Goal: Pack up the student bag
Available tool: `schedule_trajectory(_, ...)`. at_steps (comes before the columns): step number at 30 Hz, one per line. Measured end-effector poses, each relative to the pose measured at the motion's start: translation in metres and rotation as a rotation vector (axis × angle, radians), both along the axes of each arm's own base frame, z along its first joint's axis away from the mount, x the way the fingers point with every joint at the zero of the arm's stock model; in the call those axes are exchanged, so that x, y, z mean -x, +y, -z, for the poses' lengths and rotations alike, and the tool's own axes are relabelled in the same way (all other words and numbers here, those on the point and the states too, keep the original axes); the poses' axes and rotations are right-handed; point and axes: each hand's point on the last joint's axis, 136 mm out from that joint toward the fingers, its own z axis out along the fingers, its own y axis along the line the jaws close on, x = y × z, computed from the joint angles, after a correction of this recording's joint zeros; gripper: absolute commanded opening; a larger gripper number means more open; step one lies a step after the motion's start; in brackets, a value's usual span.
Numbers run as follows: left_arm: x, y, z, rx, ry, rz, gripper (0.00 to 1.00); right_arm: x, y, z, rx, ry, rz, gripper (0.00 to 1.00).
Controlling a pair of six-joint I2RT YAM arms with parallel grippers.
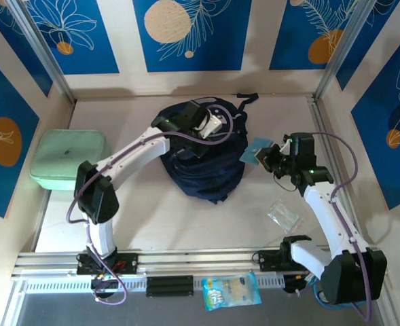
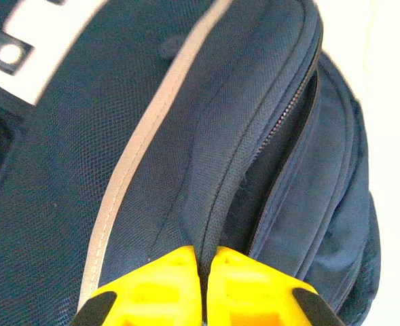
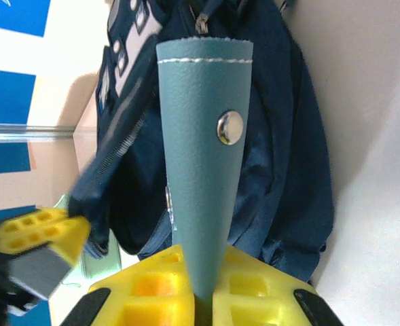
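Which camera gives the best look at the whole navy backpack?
The top camera: almost the whole backpack shows, mid-table. The left wrist camera gives a close-up of its zipper seam, pinched in the left hand. The right wrist camera shows part of it behind the teal pouch held by the right hand.

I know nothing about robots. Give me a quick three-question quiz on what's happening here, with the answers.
1. Fill in: seen from above, the mint green case lies to the ____ of the student bag.
2. True or false: the right gripper is shut on a teal pouch with a metal snap.
3. What is the left gripper doing?
A) pinching the mint green case
B) pinching the student bag's fabric edge beside its zipper
C) hanging open, holding nothing

Key: 1 left; 2 true; 3 B.
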Motion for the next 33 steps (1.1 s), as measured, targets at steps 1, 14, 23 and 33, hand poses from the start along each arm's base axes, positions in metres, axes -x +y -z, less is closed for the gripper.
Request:
schedule_trajectory(1, -0.001, -0.001, -0.005, 0.019, -0.004, -0.004, 0.07, 0.003, 0.008, 0.004, -0.008, 0.011, -0.021, 0.04)
schedule_trajectory(14, -0.001, -0.028, -0.024, 0.165, 0.056, -0.015, 0.07, -0.015, 0.085, 0.022, -0.129, 0.091, -0.134, 0.04)
schedule_trajectory(23, -0.015, -0.031, -0.041, 0.218, 0.068, -0.095, 0.06, -0.078, 0.103, 0.031, -0.199, 0.134, -0.047, 0.21)
schedule_trajectory(33, -0.022, -0.024, -0.044, 0.248, 0.091, -0.148, 0.1, -0.078, 0.101, 0.019, -0.249, 0.112, -0.082, 0.47)
